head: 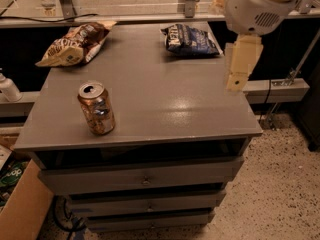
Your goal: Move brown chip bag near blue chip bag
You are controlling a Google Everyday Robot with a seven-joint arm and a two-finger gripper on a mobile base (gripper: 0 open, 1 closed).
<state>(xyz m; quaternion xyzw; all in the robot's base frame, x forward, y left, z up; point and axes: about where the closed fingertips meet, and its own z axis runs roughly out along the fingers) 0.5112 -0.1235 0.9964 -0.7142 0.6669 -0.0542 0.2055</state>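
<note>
The grey drawer cabinet (165,99) fills most of the view, its matte top catching a soft glare right of center. It has three drawers in its front and stands on a speckled floor (280,184).

The white arm housing (260,4) is cut off by the upper edge, above the cabinet's right rear corner. Below it the cream gripper (236,79) hangs over the cabinet's right edge, holding nothing; I cannot tell whether it is open or closed.

The brown chip bag (75,43) lies at the cabinet's left rear corner, well apart from the blue chip bag (190,40) at the right rear. The white lettering on both is unreadable.

A coppery can (96,108) stands upright near the cabinet's front left; its label is illegible.
</note>
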